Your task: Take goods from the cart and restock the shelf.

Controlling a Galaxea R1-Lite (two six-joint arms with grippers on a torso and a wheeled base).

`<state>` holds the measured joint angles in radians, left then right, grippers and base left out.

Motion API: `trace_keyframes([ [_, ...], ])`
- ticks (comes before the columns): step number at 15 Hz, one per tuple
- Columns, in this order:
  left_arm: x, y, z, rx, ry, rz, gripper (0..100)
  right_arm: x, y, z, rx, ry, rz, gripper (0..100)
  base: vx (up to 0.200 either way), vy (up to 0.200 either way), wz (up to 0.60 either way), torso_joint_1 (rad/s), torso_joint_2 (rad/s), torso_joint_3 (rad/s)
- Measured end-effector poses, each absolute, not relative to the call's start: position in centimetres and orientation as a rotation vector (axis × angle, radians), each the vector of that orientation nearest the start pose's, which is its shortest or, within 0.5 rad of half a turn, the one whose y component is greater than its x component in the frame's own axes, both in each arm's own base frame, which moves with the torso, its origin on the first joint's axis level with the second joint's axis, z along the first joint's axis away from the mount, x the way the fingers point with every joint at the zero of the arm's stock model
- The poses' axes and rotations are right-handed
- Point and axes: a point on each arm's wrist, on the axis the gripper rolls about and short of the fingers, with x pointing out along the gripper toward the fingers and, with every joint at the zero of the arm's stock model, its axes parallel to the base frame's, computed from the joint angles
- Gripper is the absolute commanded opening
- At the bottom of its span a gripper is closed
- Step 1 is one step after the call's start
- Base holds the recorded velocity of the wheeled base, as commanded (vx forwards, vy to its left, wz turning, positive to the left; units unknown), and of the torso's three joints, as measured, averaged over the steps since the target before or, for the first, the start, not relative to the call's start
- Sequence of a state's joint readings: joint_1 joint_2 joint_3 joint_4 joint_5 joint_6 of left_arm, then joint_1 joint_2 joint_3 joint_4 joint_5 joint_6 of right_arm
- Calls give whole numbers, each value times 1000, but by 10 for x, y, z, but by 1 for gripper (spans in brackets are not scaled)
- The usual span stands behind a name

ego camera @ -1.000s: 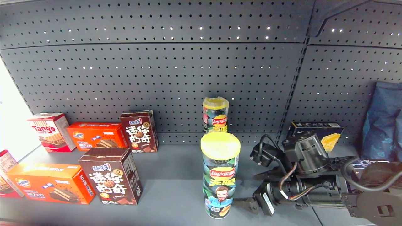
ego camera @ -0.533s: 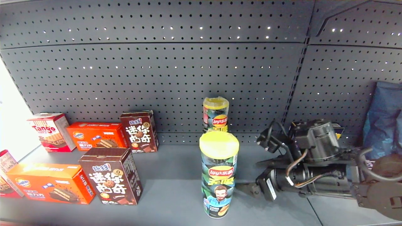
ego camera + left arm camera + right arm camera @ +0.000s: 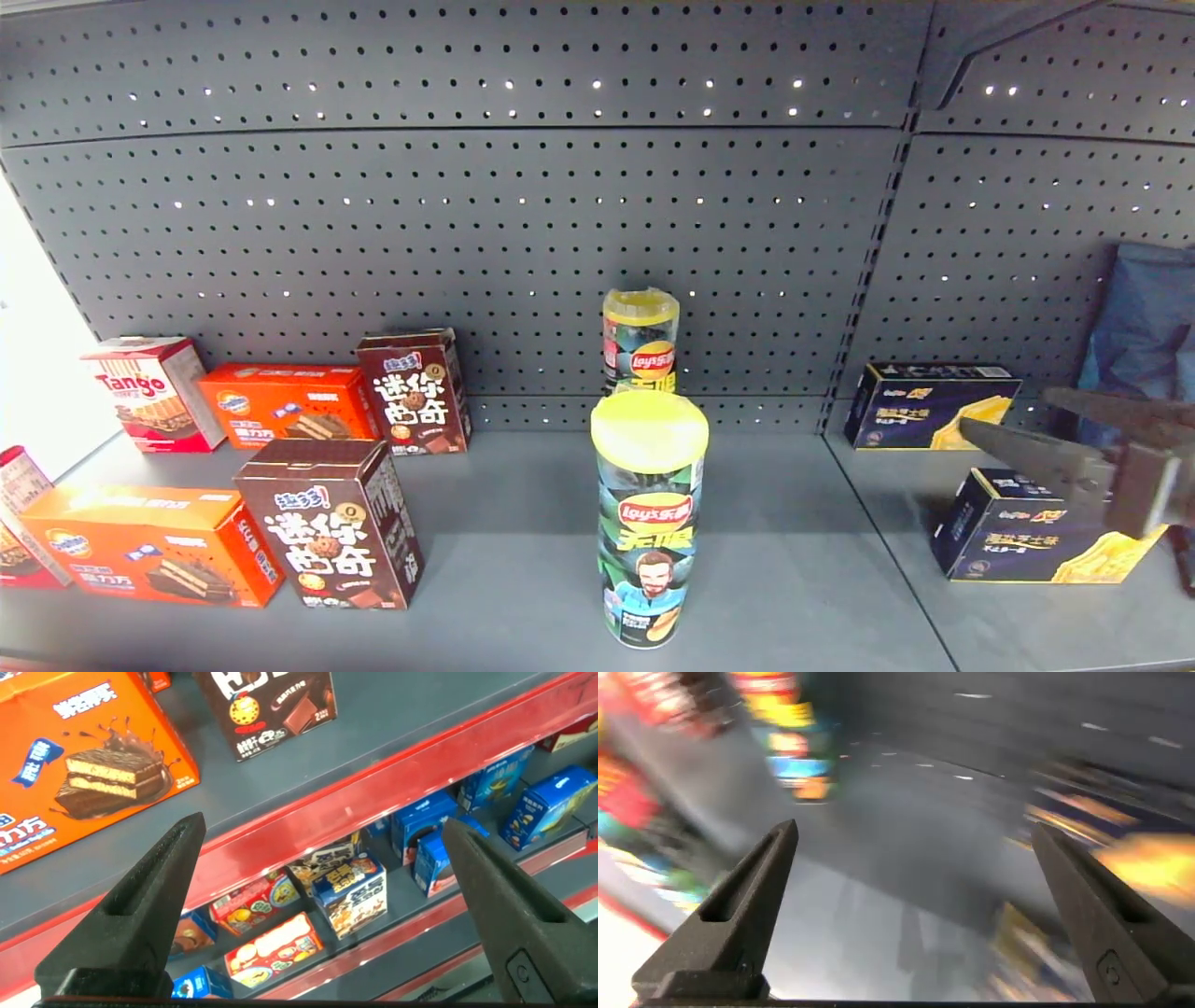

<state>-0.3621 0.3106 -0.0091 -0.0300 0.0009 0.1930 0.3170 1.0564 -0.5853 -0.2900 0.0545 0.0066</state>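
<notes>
Left gripper and right gripper: fingers spread, nothing gripped. Retreat is best routed above the box at 3 o'clock.

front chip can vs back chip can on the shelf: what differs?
Front can stands well forward on the shelf; back can stands against the pegboard. Front can's lid is smooth, opaque yellow-green; back can's top looks wrinkled and translucent. Front can hides back can's base. Shared: both upright, in line, same label design.
</notes>
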Motion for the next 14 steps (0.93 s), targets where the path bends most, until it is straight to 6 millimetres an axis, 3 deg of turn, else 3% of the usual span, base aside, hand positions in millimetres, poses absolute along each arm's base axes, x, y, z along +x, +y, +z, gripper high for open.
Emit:
trace_keyframes([
  [4,2,-1,84,240,237,-385,100,58,9,178,-1,120,175,100,0,0,0,0,0,0],
  [8,3,-1,84,241,241,-385,100,3,1,116,3,87,82,100,0,0,0,0,0,0],
  [10,3,-1,84,242,244,-393,100,-13,1,88,5,94,57,100,0,0,0,0,0,0],
  [14,3,-1,84,244,247,-393,100,-21,1,78,5,15,44,100,0,0,0,0,0,0],
])
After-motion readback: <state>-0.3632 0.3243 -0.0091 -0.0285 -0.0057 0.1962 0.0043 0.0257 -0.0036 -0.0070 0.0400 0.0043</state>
